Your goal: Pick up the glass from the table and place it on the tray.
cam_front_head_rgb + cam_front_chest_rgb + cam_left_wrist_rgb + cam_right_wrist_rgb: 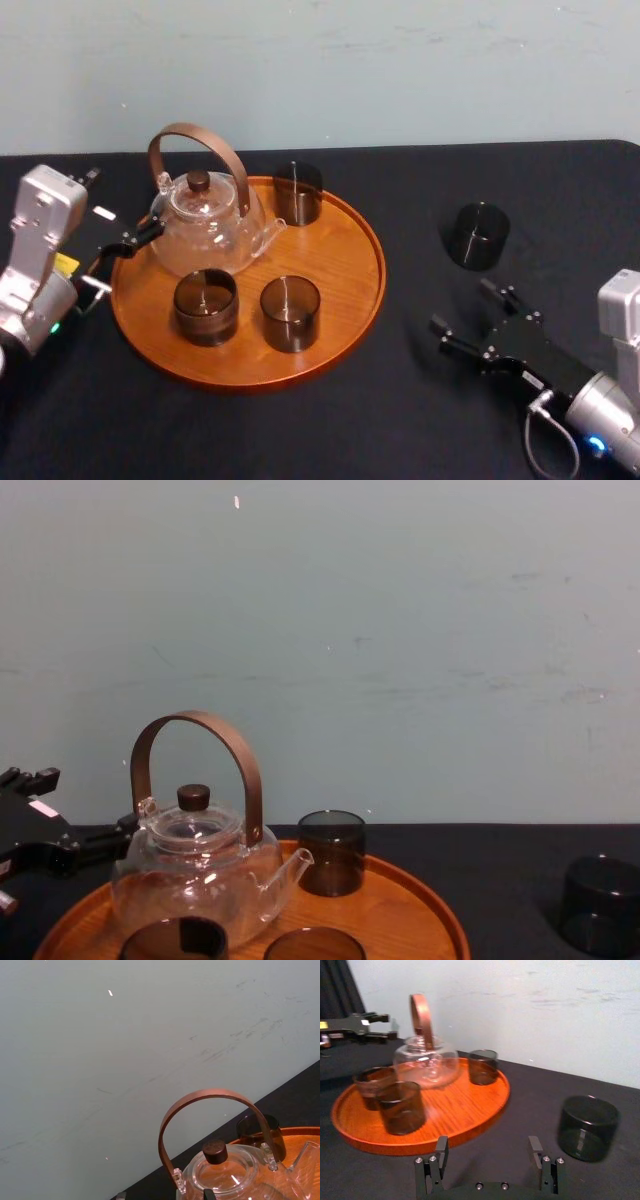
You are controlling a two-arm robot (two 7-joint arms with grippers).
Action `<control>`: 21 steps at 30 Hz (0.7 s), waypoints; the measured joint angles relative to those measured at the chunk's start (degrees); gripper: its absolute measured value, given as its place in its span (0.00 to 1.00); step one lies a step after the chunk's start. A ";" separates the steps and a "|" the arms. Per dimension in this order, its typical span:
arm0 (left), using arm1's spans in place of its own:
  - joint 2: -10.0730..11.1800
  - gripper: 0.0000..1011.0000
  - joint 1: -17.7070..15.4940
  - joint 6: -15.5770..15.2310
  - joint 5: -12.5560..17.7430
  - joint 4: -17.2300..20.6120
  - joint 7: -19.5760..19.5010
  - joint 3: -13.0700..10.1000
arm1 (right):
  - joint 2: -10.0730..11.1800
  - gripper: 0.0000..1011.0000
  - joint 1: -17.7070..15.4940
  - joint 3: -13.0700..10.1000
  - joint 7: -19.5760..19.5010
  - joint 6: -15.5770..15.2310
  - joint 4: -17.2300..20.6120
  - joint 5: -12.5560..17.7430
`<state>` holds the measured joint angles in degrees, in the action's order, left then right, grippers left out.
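**Right gripper (465,306) low over the table (400,420), fingers spread, pointing toward the glass (478,236).**
Glass upright, long axis vertical; left gripper (389,1027) open beside the tray (375,260).

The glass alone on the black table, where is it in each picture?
Head view: the lone glass stands right of the tray, beyond the right gripper.
Chest view: lower right corner.
Right wrist view: on the table beside the tray.
Left wrist view: the glass behind the teapot is another, on the tray.
Landmark: the teapot's brown handle.
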<state>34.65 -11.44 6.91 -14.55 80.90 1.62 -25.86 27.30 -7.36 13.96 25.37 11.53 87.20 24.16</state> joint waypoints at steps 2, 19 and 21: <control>0.00 0.99 0.00 0.00 0.00 0.00 0.00 0.00 | -0.12 0.99 -0.05 -0.55 -0.16 0.00 -0.44 0.06; 0.00 0.99 0.01 0.00 0.00 0.00 0.00 0.00 | -1.93 0.99 3.95 -4.66 -1.69 -2.06 -6.15 -0.81; 0.00 0.99 0.00 0.00 0.00 0.00 0.00 0.00 | -2.06 0.99 4.65 -4.69 -1.51 -2.54 -6.69 -0.82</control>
<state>34.65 -11.43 6.91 -14.55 80.90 1.62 -25.86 25.24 -2.71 9.27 23.87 8.98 80.52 23.34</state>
